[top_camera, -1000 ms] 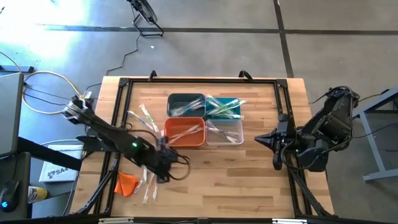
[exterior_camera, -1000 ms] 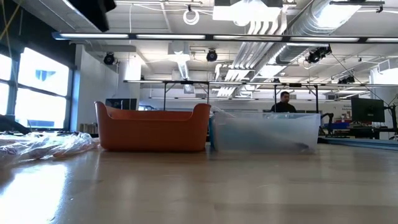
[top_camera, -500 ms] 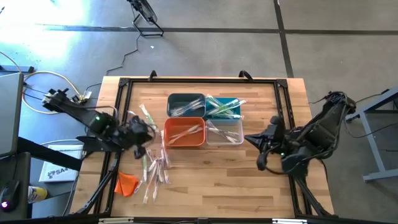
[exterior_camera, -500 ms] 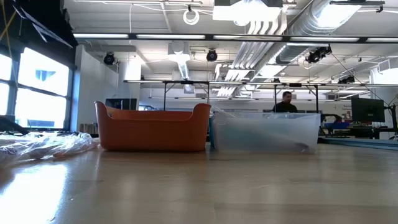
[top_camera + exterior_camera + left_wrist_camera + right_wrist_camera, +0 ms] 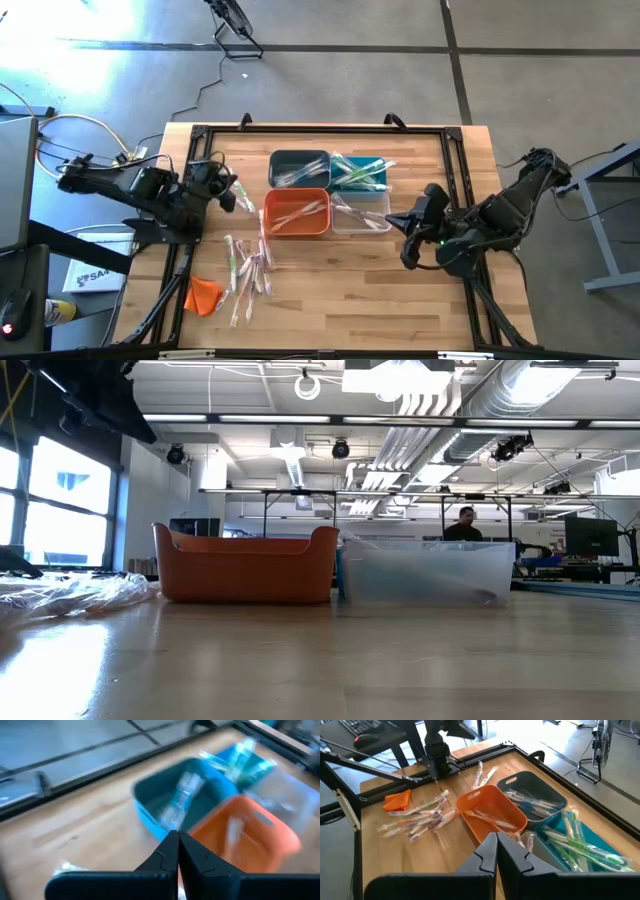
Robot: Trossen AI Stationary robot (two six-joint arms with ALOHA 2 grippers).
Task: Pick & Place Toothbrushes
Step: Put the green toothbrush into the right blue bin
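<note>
Wrapped toothbrushes [image 5: 248, 268] lie loose on the table near its left near part, also seen in the right wrist view [image 5: 420, 815]. A few more [image 5: 240, 196] lie beside my left gripper [image 5: 230, 190], which hovers left of the bins. It is shut [image 5: 177, 836], and nothing shows between its fingers. Other toothbrushes lie in the dark grey bin [image 5: 298, 167], teal bin [image 5: 360, 172], orange bin [image 5: 297, 212] and clear bin [image 5: 362, 212]. My right gripper [image 5: 392, 222] hangs right of the clear bin, shut [image 5: 496, 837] and empty.
A small orange cloth lump [image 5: 203, 293] lies near the table's near left corner. The four bins stand together in a block at the table's middle. A black frame [image 5: 200, 133] runs along the table's edges. In the low view a person [image 5: 463, 525] stands far behind the table.
My left gripper has risen from the loose pile and swung toward the table's left and far edge, ending beside the bins' left side. My right arm has reached toward the table's left, closer to the clear bin. The toothbrushes on the table lie as before.
</note>
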